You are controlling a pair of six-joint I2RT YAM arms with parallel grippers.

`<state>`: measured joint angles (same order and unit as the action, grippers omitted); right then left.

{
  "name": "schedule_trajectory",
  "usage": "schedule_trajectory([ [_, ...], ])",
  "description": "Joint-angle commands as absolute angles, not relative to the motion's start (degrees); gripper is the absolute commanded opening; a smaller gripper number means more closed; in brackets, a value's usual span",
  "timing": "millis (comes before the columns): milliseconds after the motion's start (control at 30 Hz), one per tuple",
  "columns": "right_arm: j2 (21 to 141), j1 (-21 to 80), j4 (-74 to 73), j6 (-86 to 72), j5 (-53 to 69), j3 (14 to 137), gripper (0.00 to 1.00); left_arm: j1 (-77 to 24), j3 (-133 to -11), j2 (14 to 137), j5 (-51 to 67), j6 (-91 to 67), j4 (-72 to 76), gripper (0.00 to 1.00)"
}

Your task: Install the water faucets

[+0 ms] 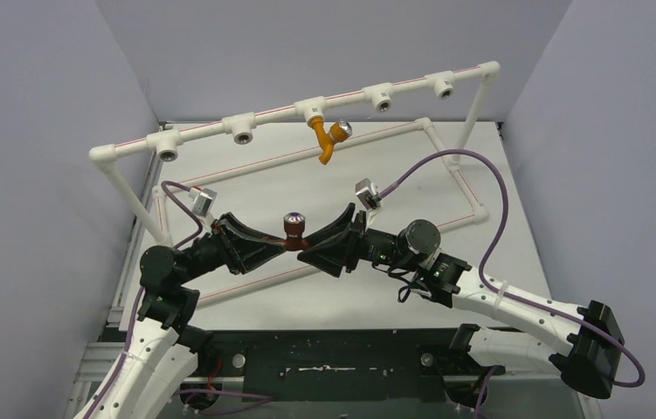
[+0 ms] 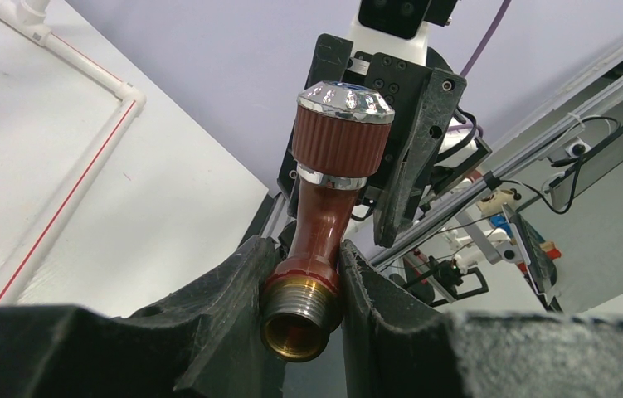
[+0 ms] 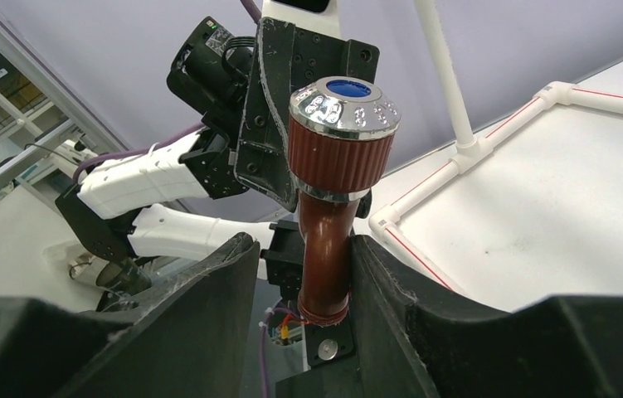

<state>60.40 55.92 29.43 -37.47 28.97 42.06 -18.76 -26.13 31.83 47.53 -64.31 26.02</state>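
My left fingers are closed tight on the red faucet, pinching it at the collar just above the brass thread; the thread's open end pokes out below my fingertips and the silver knob points up. In the top view the faucet stands upright in the air above the tabletop, between my two arms. It is well short of the rail, whose sockets gape unfilled on both sides of the yellow faucet; that one hangs from the middle socket already.

My right fingers stand partly open around the faucet's neck, below the ribbed knob; one finger looks to be touching it and the other shows a clear gap, so I judge they clamp nothing yet.

The danger lies in this handover. If my left fingers let go before my right ones have closed, the faucet drops to the tabletop and may roll off. If my right fingers close on the smooth, curved neck off-centre, the heavy knob could swing the faucet round in the grip; then the thread would no longer face a socket squarely, and a tilted thread would jam or cross at the mouth. Closing while my left fingers pull could also twist the faucet between us.
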Motion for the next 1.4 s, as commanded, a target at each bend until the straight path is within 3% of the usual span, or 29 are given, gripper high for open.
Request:
schedule_trajectory([
  [0, 60.03, 56.06, 32.19, -36.47, 29.91, 45.44, 0.43, -18.72, -29.45, 31.57, 47.09, -63.81, 28.34, 0.0],
  [533, 62.59, 56.17, 33.49, -36.65, 31.21, 47.37, 0.34, -19.07, -28.83, 31.61, 47.38, -64.07, 29.15, 0.0],
  [633, 62.48, 56.19, 33.49, -36.61, 31.33, 47.24, 0.21, -19.07, -28.74, 31.61, 47.36, -64.07, 29.14, 0.0],
  [667, 62.49, 56.18, 33.49, -36.58, 31.29, 47.2, 0.07, -19.07, -28.7, 31.49, 47.31, -64.07, 29.12, 0.0],
  [700, 62.45, 56.23, 33.44, -36.44, 31.18, 47.08, 0.0, -19.07, -28.61, 31.47, 47.34, -64.03, 29.14, 0.0],
  [867, 60.73, 57.08, 33.26, -34.98, 28.47, 45.97, 0.0, -19.14, -28.48, 31.59, 47.08, -64.07, 28.89, 0.0],
  [933, 60.56, 57.04, 32.85, -34.71, 28.1, 46.2, 0.0, -19.13, -28.52, 31.72, 47.07, -64.03, 28.71, 0.11],
  [1033, 60.27, 57.13, 32.13, -34.28, 27.78, 46.45, 0.0, -19.1, -29.03, 31.83, 46.89, -63.23, 27.37, 0.39],
  [1100, 59.64, 57.07, 31.22, -33.5, 27.39, 46.54, 0.0, -19.1, -30.12, 31.9, 46.52, -61.35, 24.33, 0.51],
  [1233, 57.66, 57.05, 27.2, -31.21, 25.97, 47.51, 0.0, -19.09, -33.65, 32.38, 45.25, -56.06, 17.05, 0.66],
  [1367, 54.49, 56.96, 20.0, -27.32, 22.59, 49.39, 0.0, -19.08, -38.85, 33.64, 42.5, -48.46, 7.21, 0.71],
])
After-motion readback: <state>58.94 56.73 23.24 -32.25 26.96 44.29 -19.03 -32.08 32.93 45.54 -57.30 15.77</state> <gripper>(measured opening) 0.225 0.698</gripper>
